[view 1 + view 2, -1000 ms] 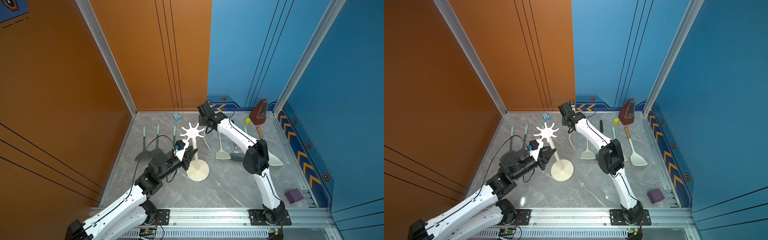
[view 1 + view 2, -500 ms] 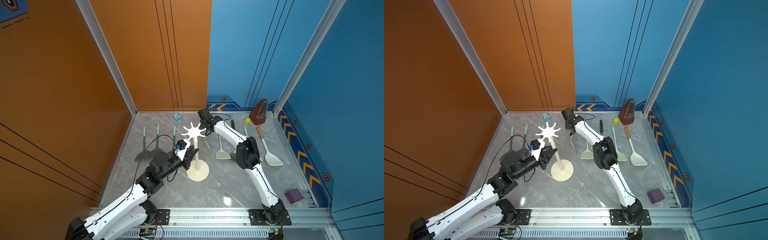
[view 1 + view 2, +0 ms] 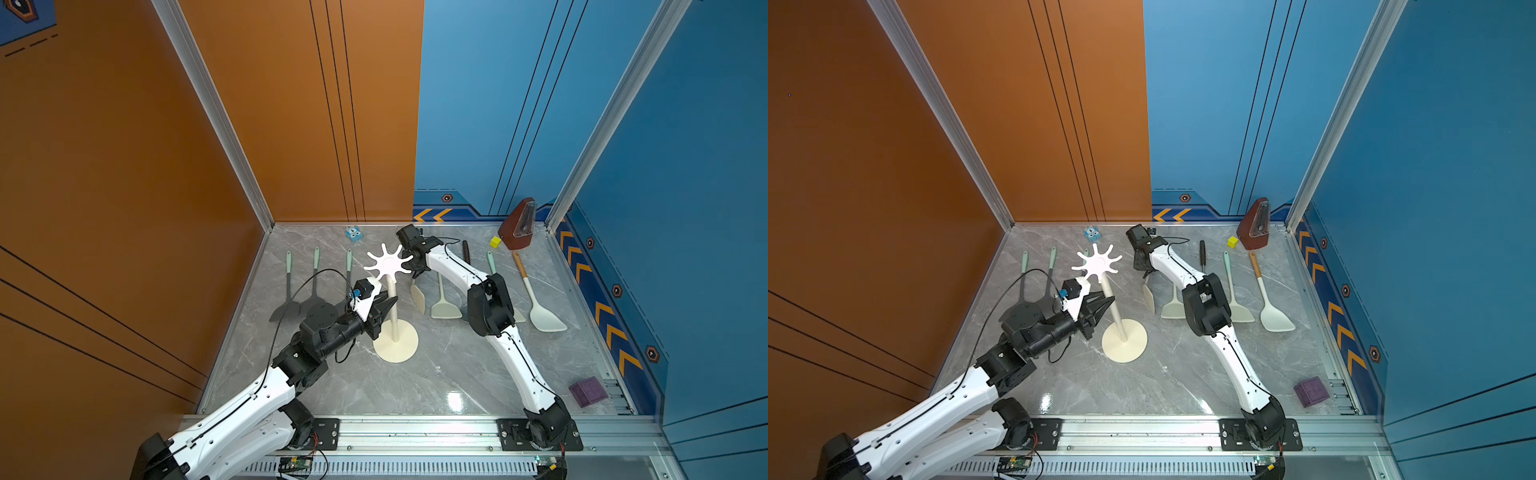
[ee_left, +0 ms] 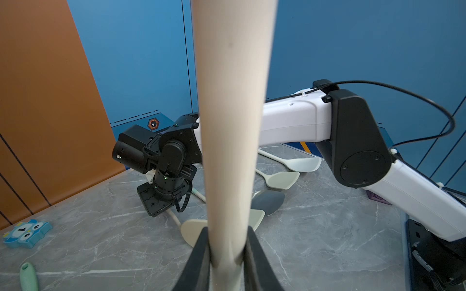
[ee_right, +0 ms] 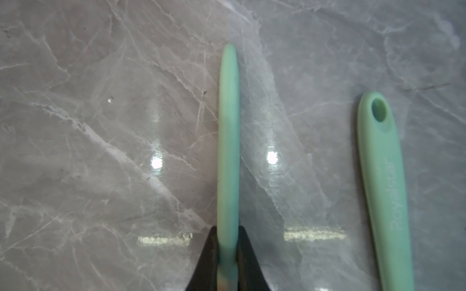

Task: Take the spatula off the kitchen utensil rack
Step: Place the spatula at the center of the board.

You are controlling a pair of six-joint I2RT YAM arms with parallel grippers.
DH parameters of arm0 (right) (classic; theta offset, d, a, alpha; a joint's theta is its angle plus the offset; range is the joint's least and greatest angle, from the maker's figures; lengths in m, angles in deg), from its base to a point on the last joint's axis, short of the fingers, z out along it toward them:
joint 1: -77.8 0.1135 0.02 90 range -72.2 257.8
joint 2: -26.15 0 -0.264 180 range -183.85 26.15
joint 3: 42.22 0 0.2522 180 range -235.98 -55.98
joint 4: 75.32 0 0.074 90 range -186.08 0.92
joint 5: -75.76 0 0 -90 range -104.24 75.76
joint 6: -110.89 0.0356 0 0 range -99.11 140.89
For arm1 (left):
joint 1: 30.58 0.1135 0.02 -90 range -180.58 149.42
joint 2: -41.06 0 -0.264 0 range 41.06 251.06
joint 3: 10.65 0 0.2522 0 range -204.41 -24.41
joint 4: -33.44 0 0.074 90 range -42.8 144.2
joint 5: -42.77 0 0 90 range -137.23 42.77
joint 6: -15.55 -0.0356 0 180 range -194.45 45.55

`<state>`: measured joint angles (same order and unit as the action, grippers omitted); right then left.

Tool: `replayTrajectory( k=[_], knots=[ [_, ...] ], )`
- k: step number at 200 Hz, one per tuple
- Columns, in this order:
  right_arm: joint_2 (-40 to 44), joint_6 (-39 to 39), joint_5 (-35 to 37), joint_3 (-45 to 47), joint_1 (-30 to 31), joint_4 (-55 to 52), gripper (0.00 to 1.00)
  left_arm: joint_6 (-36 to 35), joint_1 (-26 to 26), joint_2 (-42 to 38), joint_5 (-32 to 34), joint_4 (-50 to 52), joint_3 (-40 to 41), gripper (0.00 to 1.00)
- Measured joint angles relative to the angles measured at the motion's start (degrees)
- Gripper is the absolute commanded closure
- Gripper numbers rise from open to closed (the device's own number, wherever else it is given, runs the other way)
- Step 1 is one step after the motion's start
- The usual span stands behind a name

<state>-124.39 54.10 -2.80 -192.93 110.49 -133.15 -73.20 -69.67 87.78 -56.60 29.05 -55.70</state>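
Spatula (image 3: 417,297) looks clear of the hooks, so the task is nearly done; only set-down and release are left, I judge. Left gripper (image 3: 390,302) pinches the kitchen utensil rack (image 3: 397,347) at its pole, narrow grip. Just right of the star top, right gripper (image 5: 227,239) is clamped on the spatula's mint handle, cream blade low by the table (image 3: 415,386). Blade-to-table contact unclear. Right fingers hidden under the wrist in both top views. Handle seen edge-on, no hanging hole visible.

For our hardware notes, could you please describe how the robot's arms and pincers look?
The left arm and right arm have white shell links joined by rounded black joints. The left pincer and right pincer each have two black fingers tapering to points. A thin black cable loops off the left arm.
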Motion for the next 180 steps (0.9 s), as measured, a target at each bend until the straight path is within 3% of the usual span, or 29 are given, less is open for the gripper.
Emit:
replayTrajectory(
  k=[30, 60, 80, 104, 128, 155, 180],
  knots=[
    [-0.42, 0.28, -1.46, -0.9, -0.15, -0.44, 0.81, 0.0, 0.0, 0.0, 0.2, -0.02, 0.0, 0.78],
    [-0.98, 0.74, -3.85, -1.42, -0.46, 0.0, 0.74, 0.0, 0.0, 0.0, 0.37, -0.02, 0.0, 0.78],
    [-0.98, 1.18, -5.33, -1.49, -0.52, 0.26, 0.77, 0.0, 0.0, 0.0, 0.39, 0.0, 0.0, 0.77],
    [-1.05, 2.16, -7.1, -1.53, -0.68, 0.96, 0.93, 0.0, 0.0, 0.0, 0.42, -0.02, 0.0, 0.77],
    [-1.14, 1.75, -7.48, -1.53, -0.68, 1.2, 1.0, 0.0, 0.0, 0.0, 0.44, -0.02, 0.0, 0.76],
    [-1.27, 1.64, -8.26, -1.73, -0.9, 1.25, 1.0, -0.09, 0.0, 0.0, 0.63, -0.02, 0.0, 0.67],
    [-1.51, 1.33, -9.03, -2.01, -1.18, 1.68, 0.87, 0.04, 0.02, -0.52, 2.03, 0.0, 0.0, 0.49]
  ],
)
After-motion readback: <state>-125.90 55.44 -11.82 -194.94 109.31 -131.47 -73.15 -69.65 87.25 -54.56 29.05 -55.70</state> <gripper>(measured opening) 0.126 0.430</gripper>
